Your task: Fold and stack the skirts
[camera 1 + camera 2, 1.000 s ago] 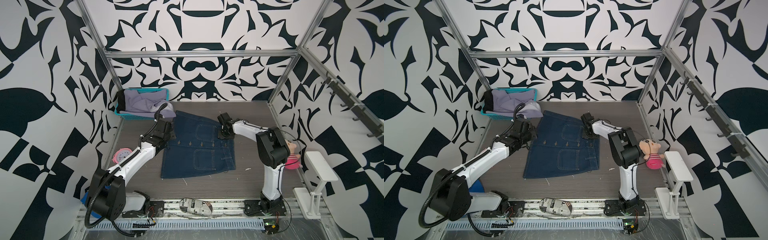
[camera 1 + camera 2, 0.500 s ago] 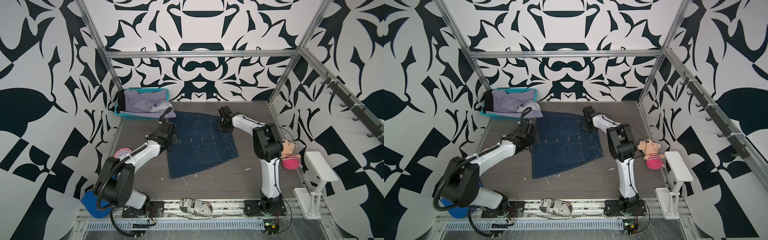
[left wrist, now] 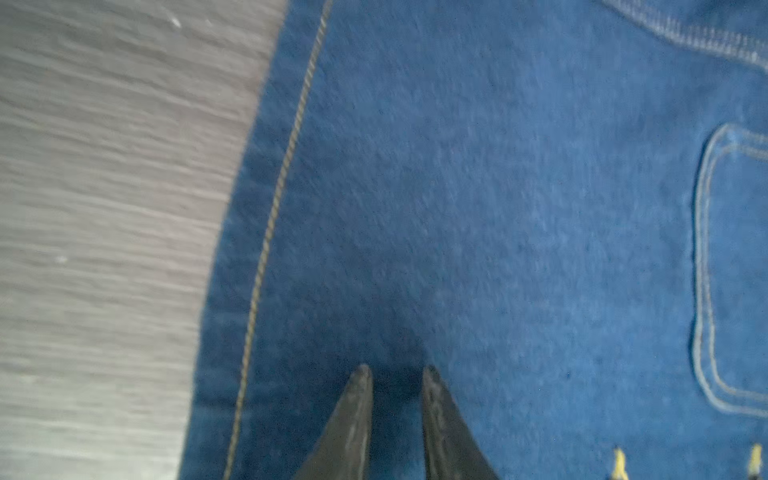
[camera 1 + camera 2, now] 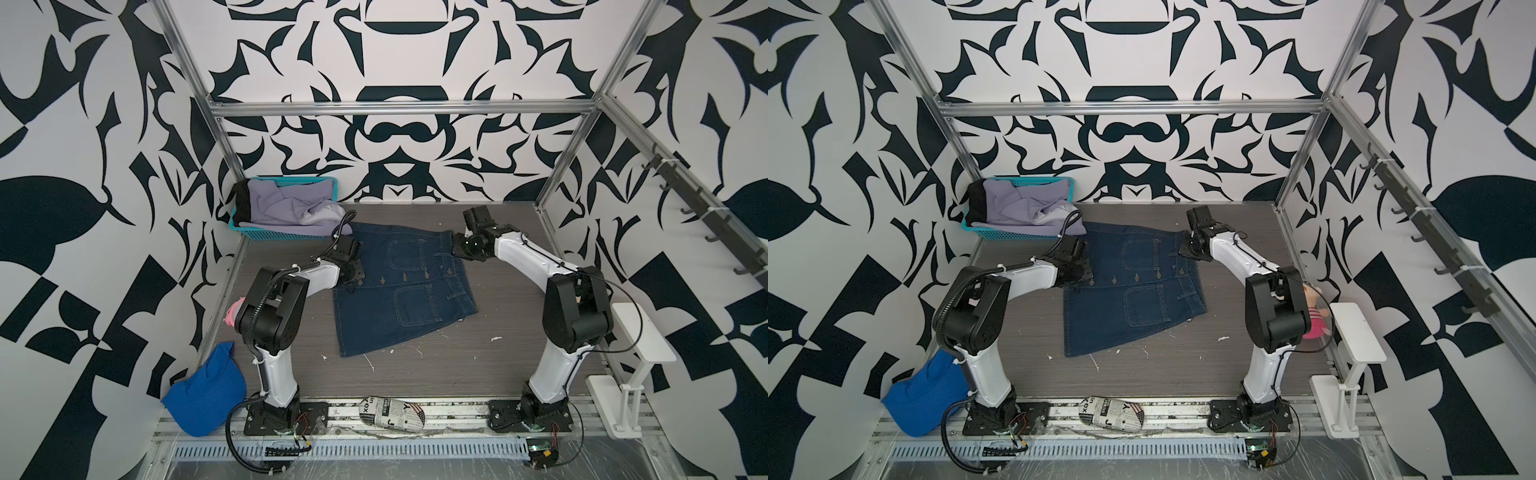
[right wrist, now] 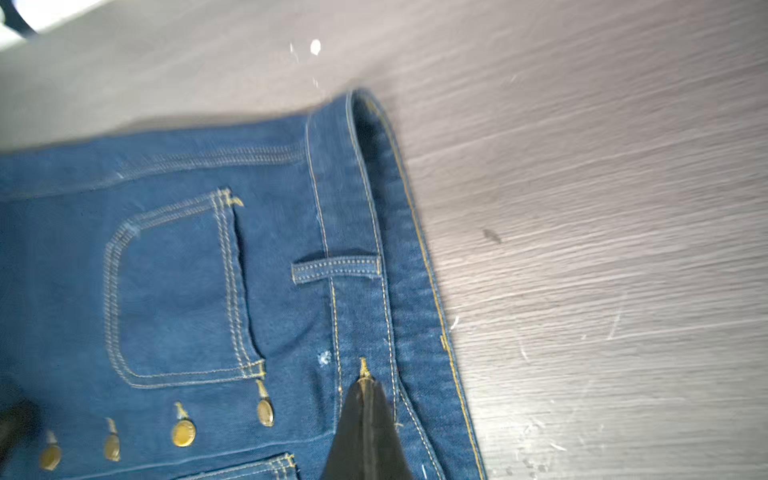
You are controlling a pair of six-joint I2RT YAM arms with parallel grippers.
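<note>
A dark blue denim skirt (image 4: 399, 299) (image 4: 1133, 299) lies flat and askew on the grey table. My left gripper (image 4: 353, 277) (image 4: 1084, 276) is at its left hem side. In the left wrist view its jaws (image 3: 397, 370) stand close together with a narrow strip of denim (image 3: 498, 208) between the tips. My right gripper (image 4: 457, 249) (image 4: 1183, 251) is shut, its tips (image 5: 365, 380) resting on the waistband (image 5: 357, 266) beside a brass button. A pale lavender skirt (image 4: 286, 208) and a black skirt (image 4: 241, 205) lie crumpled in the teal basket (image 4: 270, 235).
A bright blue mesh cloth (image 4: 208, 395) lies at the front left. A newspaper-print bundle (image 4: 392, 411) sits on the front rail. On the right are a white stand (image 4: 640, 332) and a pink doll (image 4: 1316, 311). White scraps (image 4: 494, 338) dot the table.
The denim skirt has swung round, its waist end drawn toward the back right with the right gripper. The left gripper's jaws have narrowed, and its elbow has moved in toward the middle of the table.
</note>
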